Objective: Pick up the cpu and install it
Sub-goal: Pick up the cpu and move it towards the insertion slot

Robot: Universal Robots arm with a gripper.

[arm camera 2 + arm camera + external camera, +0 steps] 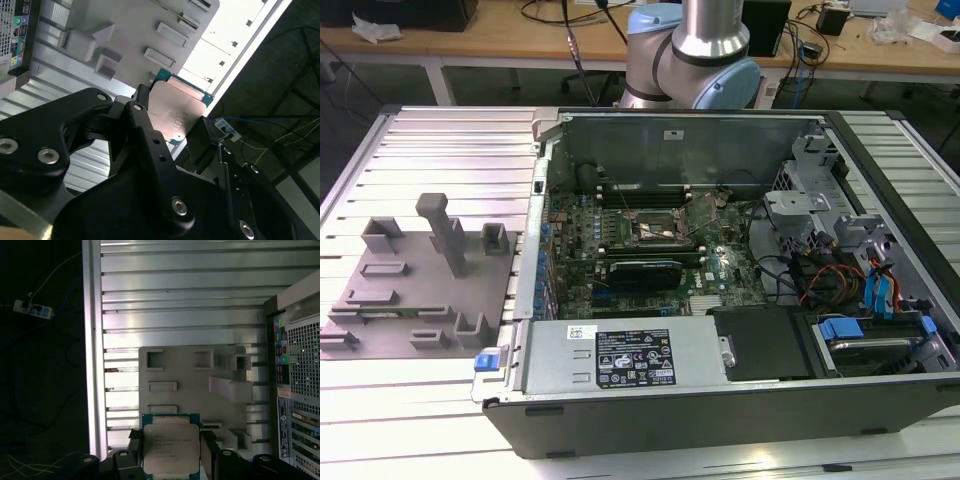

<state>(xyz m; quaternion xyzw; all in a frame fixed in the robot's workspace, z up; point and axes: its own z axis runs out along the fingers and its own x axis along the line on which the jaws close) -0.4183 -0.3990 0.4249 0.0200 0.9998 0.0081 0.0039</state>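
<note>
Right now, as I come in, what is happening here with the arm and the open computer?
The arm's gripper is shut on the cpu, gripping two opposite edges; the silvery top plate shows in both wrist views. It holds the chip in the air over the grey fixture plate, which lies on the ribbed metal table beside the open computer case. The cpu is not yet installed on the motherboard inside that case.
</note>
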